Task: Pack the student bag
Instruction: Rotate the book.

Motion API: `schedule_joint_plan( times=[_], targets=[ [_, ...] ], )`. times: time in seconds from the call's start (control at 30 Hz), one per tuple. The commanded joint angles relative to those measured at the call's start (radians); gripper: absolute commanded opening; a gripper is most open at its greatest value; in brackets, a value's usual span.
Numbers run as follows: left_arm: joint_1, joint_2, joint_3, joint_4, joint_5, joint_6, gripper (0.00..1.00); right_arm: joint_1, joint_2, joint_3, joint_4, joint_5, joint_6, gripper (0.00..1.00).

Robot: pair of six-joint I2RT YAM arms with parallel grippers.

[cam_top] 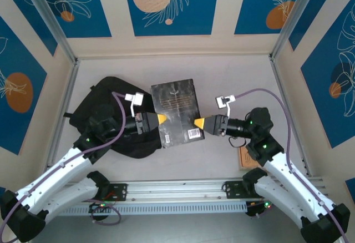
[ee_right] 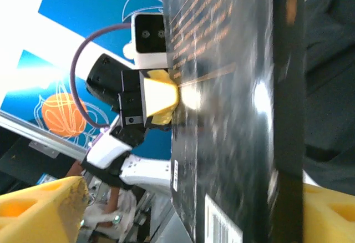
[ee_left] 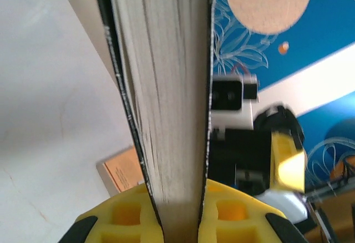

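Observation:
The student bag (cam_top: pixel 95 111), a black soft backpack, lies at the left under my left arm; its dark fabric (ee_right: pixel 330 71) shows behind the book in the right wrist view. A flat black book (cam_top: pixel 176 111) sits cover up in the middle, overlapping the bag's right edge. My left gripper (cam_top: pixel 161 119) is shut on the book's left edge, and the page block (ee_left: pixel 166 99) runs between its yellow pads (ee_left: pixel 127 215). My right gripper (cam_top: pixel 198 122) is at the book's right edge, open, its fingers (ee_right: pixel 44 209) spread wide on either side of the cover (ee_right: pixel 227 115).
A small orange book (cam_top: pixel 248 157) lies on the table beside my right arm, also visible in the left wrist view (ee_left: pixel 125 172). Metal posts and patterned blue walls (cam_top: pixel 166 4) enclose the white table (cam_top: pixel 233 76). A rail (cam_top: pixel 177 190) runs along the near edge.

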State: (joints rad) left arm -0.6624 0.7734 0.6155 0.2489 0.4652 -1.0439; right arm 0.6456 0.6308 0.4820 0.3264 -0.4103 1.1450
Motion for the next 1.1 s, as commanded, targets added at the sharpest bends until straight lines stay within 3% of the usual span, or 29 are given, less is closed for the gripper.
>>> schedule_joint_plan(
  times=[0.0,0.2,0.33,0.47,0.6,0.67,0.73,0.87,0.97,1.07],
  targets=[
    [-0.006,-0.007,-0.034,0.23,-0.211,-0.11,0.0,0.135,0.0,-0.056,0.199,0.34,0.062,0.91],
    [-0.056,0.026,-0.051,0.275,-0.293,-0.144,0.0,0.297,0.156,-0.071,0.398,0.562,0.026,0.92],
    [-0.085,0.029,-0.053,0.267,-0.312,-0.132,0.0,0.318,0.254,-0.053,0.516,0.632,0.026,0.82],
    [-0.091,0.027,-0.074,0.272,-0.312,-0.141,0.0,0.319,0.304,-0.039,0.57,0.695,0.027,0.61],
    [-0.095,0.023,-0.072,0.225,-0.299,-0.128,0.0,0.313,0.322,-0.053,0.569,0.762,0.05,0.23],
    [-0.095,0.015,-0.055,0.126,-0.292,-0.088,0.0,0.302,0.303,-0.084,0.552,0.789,0.071,0.03],
    [-0.093,-0.007,-0.001,-0.079,-0.32,-0.001,0.01,0.29,0.249,-0.111,0.479,0.805,0.08,0.0],
    [-0.084,-0.026,0.155,-0.544,-0.511,0.214,0.5,0.274,0.075,-0.103,0.125,0.835,0.046,0.0],
    [-0.041,0.085,0.307,-0.834,-0.616,0.34,0.65,0.253,-0.029,-0.115,-0.101,0.846,0.044,0.0],
    [0.015,0.254,0.422,-1.007,-0.622,0.38,0.73,0.227,-0.112,-0.168,-0.201,0.829,0.072,0.0]
  ],
)
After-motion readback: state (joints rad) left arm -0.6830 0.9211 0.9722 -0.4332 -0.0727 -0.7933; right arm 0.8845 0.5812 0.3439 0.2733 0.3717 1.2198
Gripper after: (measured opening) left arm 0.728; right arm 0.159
